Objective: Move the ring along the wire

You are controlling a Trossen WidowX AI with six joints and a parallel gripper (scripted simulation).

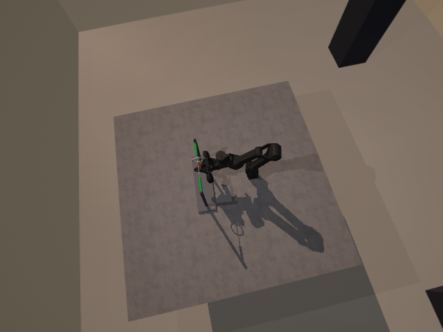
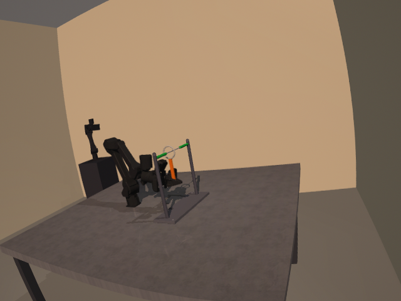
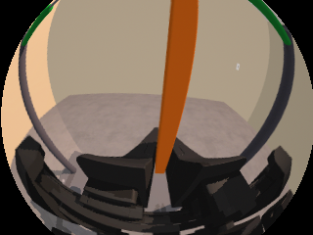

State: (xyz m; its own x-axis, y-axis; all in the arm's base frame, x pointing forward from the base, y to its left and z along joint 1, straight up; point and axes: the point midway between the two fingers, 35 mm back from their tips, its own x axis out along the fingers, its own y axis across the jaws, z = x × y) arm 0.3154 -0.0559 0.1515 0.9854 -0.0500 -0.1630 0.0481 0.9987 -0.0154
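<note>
We see the pincer (image 2: 170,179) clenched on the orange handle's (image 2: 171,168) lower end; the ring (image 2: 168,152) encircles the wire (image 2: 177,149) where the first green part meets the grey, above the worktop (image 2: 226,210).

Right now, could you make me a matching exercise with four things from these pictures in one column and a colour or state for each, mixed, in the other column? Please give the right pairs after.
Things:
1. handle
2. ring
3. gripper
4. base plate

States:
A. lies flat on the table, carries both posts
B. shut on a thing, jaws at its lower end
C. orange, nearly upright
D. pale, thin, around the wire where the first green part meets the grey

Pairs: 1-C, 2-D, 3-B, 4-A
</note>
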